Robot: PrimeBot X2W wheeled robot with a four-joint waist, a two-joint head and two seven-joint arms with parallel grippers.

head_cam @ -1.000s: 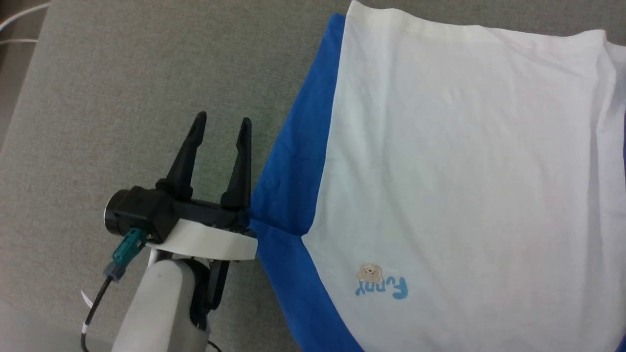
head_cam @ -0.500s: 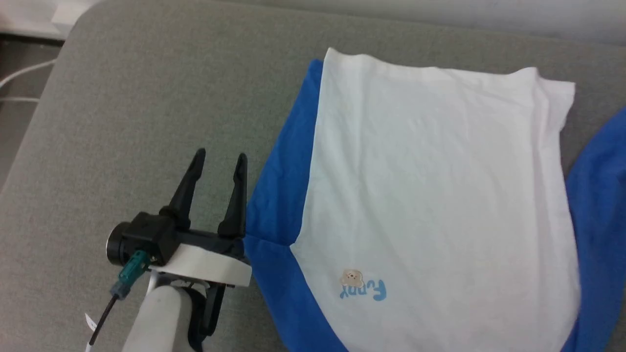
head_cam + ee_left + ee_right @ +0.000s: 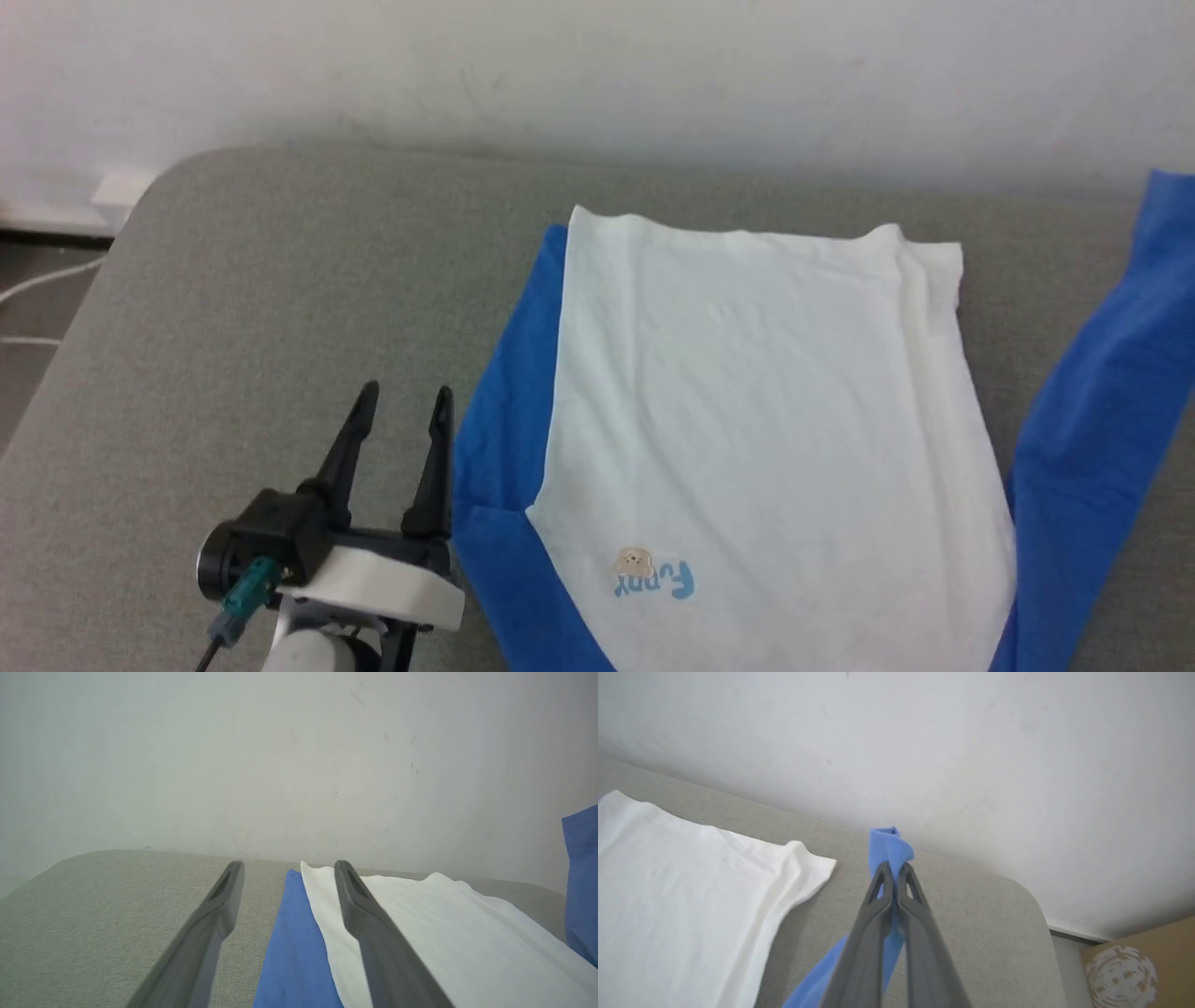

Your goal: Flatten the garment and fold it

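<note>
right hand (image 3: 893, 870) gripped the lifted royal-blue sleeve (image 3: 1102, 392) of the soft white shirt (image 3: 747, 420); left hand (image 3: 404, 397) hovered released. sleeve fold seemed underway; next called for laying it across the body.

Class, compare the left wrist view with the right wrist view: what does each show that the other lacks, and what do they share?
Left wrist view: the left gripper, fingers apart and holding nothing, with a flat sleeve seen between them, lying along the white cloth's edge.
Right wrist view: the right gripper shut on the end of the raised sleeve, and a cardboard box at the lower right.
Both: that raised sleeve, the white body of the garment, the grey padded surface and the pale wall.
</note>
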